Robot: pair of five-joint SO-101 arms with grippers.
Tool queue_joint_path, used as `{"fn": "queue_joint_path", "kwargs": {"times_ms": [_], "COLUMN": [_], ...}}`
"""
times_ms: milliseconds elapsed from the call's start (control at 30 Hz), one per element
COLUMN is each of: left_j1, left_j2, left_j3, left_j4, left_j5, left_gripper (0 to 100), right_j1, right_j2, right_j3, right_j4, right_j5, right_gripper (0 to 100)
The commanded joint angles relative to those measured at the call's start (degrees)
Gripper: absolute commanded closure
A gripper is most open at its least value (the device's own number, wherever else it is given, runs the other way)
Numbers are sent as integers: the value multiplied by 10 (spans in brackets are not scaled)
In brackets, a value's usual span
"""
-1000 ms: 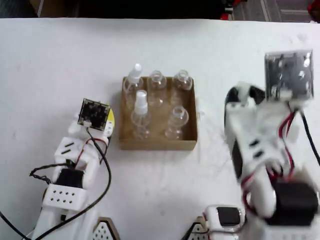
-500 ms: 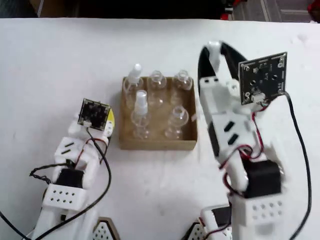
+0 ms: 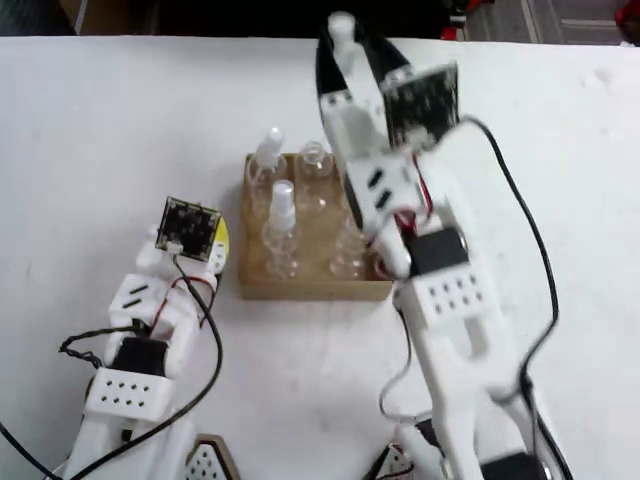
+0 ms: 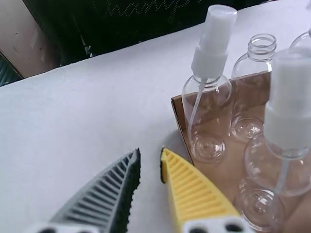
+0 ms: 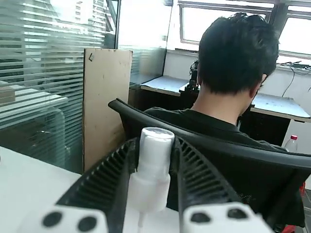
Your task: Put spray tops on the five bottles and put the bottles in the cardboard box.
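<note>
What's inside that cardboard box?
In the cardboard box stand two bottles with spray tops and at least two open-necked bottles. The right arm covers much of the box's right side, so contents there are unclear.

You see glossy clear plastic bottles (image 4: 206, 111), a matt brown cardboard box (image 3: 315, 290), a smooth white plastic spray top (image 5: 153, 167), and ribbed plastic on the left gripper (image 4: 149, 162).
</note>
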Motion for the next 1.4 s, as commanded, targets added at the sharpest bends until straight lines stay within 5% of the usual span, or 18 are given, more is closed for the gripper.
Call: {"fn": "queue_joint_path", "kwargs": {"times_ms": [0, 267, 433, 1367], "left_j1": [2, 2, 4, 4], "left_j2": [2, 2, 2, 2], "left_j3": [-1, -1, -1, -1], "left_j4": [-11, -11, -10, -10], "left_j5": [-3, -4, -4, -4], "left_gripper": [932, 932, 932, 932], "right_j1": [-1, -1, -6, -43], "right_j2": [75, 152, 162, 163], "right_j3": [-99, -149, -144, -72], "right_j4": [-13, -13, -13, -16], "right_j5": [7, 17, 134, 116], "right_gripper": [983, 983, 983, 983]}}
